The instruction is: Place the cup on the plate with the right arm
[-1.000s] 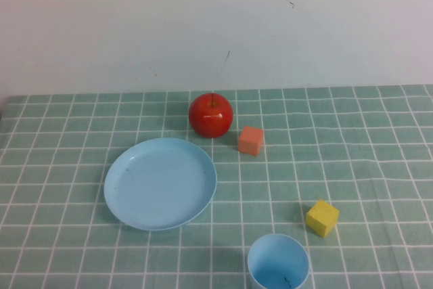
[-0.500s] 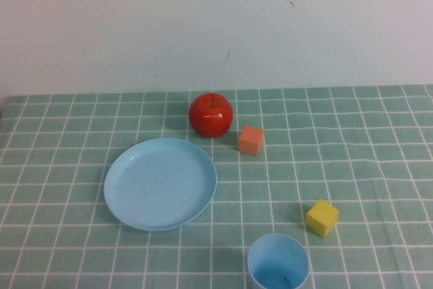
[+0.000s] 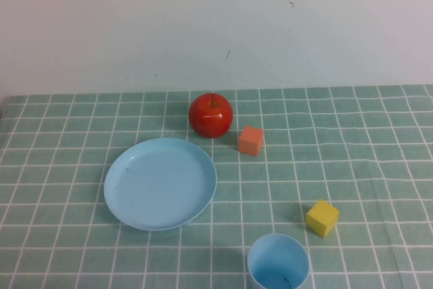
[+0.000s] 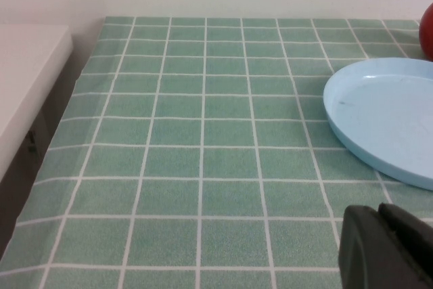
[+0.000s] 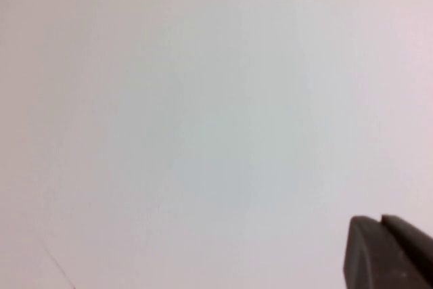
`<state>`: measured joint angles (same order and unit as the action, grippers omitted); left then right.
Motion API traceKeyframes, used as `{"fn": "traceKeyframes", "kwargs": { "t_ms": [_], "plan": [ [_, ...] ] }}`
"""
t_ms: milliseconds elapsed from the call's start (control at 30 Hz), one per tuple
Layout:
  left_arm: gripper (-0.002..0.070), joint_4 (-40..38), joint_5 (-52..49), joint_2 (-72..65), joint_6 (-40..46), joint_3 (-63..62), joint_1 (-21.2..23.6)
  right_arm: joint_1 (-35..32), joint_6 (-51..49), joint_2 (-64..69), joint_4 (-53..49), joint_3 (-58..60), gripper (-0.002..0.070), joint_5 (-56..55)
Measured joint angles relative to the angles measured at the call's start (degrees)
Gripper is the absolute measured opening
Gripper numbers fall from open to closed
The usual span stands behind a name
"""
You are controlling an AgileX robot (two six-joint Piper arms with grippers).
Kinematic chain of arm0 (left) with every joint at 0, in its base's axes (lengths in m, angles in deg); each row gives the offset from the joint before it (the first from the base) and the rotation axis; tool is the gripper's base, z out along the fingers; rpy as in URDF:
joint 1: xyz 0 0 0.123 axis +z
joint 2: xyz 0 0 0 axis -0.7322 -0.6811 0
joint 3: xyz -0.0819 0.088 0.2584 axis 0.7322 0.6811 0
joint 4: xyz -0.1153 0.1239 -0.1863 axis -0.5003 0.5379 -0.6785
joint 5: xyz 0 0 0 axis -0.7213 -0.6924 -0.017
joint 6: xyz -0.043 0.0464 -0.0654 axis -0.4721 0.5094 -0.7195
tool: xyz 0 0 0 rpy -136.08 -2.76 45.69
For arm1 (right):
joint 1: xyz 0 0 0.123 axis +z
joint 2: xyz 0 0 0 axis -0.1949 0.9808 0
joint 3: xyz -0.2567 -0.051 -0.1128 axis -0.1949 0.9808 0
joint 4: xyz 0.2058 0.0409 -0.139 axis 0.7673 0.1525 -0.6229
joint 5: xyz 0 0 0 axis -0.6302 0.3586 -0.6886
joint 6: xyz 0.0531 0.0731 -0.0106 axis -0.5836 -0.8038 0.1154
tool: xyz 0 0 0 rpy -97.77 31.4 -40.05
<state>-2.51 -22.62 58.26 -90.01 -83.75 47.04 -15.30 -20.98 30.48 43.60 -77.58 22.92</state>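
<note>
The light blue cup stands upright and empty at the table's front edge, right of centre. The light blue plate lies empty left of centre; its rim also shows in the left wrist view. Neither arm shows in the high view. My left gripper is shut and empty, held well above table height, short of the plate. My right gripper is shut and empty, and its camera faces only the plain white wall. The cup does not show in either wrist view.
A red apple stands behind the plate, with an orange cube to its right. A yellow cube sits just behind and right of the cup. The table's left edge drops beside a white surface.
</note>
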Motion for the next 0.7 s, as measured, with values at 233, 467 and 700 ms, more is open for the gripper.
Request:
{"fn": "traceKeyframes", "kwargs": {
  "t_ms": [233, 467, 700],
  "plan": [
    [-0.0003, 0.00, 0.00, 0.00, 0.00, 0.00, 0.00, 0.00, -12.92, 2.10, -9.15, -13.90, -0.0003, 26.17],
    [-0.0003, 0.00, 0.00, 0.00, 0.00, 0.00, 0.00, 0.00, -7.32, 14.50, -0.64, -26.44, -0.0003, 46.90],
    [-0.0003, 0.00, 0.00, 0.00, 0.00, 0.00, 0.00, 0.00, 26.35, 33.07, 23.69, -36.17, -0.0003, 63.71]
  ]
}}
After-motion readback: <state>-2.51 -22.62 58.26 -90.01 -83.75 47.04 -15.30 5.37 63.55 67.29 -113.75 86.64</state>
